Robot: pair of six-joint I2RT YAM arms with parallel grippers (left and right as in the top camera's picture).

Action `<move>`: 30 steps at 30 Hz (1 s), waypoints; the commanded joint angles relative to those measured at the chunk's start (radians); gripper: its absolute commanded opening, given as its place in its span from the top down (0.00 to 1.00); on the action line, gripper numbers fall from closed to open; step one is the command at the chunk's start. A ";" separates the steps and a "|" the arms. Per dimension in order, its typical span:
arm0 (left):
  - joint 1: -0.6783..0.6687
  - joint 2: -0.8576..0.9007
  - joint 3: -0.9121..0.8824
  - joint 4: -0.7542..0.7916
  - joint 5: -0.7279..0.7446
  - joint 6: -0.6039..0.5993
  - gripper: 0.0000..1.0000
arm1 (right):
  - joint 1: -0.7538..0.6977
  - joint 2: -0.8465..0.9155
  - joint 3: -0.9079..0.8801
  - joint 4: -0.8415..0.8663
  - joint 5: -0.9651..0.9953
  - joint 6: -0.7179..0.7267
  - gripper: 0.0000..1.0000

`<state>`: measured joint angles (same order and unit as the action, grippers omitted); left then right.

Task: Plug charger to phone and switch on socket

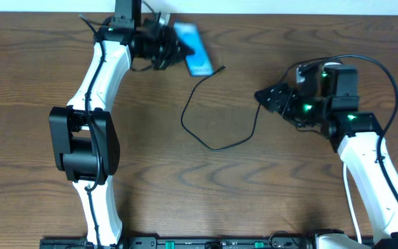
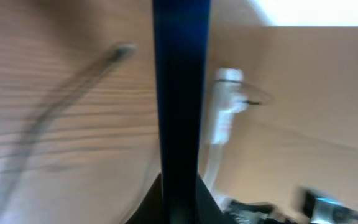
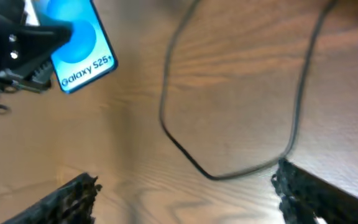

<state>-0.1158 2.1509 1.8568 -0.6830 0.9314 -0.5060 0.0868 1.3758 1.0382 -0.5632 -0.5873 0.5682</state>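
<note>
- Teal-screened phone (image 1: 197,50) sits tilted near the desk's (image 1: 33,83) far edge, and we see our left tool (image 1: 177,48) clenched on it.
- The charger (image 1: 183,117) loops across the wood, its tip near the phone.
- Our right tool (image 1: 261,96) is released, fingers spread beside the charger.

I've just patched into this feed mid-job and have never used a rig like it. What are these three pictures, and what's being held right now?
Two white robot arms work at a wooden table. The overhead picture looks straight down; each other picture comes from a camera on one wrist. The left gripper holds the phone; its own camera sees that phone edge-on. The right gripper is open, holding nothing, beside the black charger cable, which lies looped on the wood, its tip not yet in the phone. A blurred white plug shows in the left wrist picture.
</note>
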 commanded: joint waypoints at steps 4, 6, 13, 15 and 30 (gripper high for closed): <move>-0.011 -0.028 0.012 -0.135 -0.362 0.240 0.93 | 0.074 0.106 0.323 -0.271 0.258 -0.109 0.02; -0.011 -0.028 0.012 -0.168 -0.466 0.239 0.93 | 0.093 0.195 0.478 -0.407 0.300 -0.141 0.01; -0.011 -0.028 0.012 -0.242 -0.685 0.177 0.93 | 0.175 0.584 1.039 -0.745 0.418 -0.187 0.01; -0.006 -0.028 0.012 -0.270 -0.746 0.139 0.93 | 0.195 0.681 1.172 -0.763 0.412 -0.164 0.01; 0.014 -0.028 0.012 -0.338 -0.752 0.134 0.93 | 0.307 1.035 1.350 -0.514 0.451 0.224 0.30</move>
<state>-0.1017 2.1506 1.8561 -1.0134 0.1951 -0.3664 0.3668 2.3730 2.3634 -1.1019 -0.1955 0.6594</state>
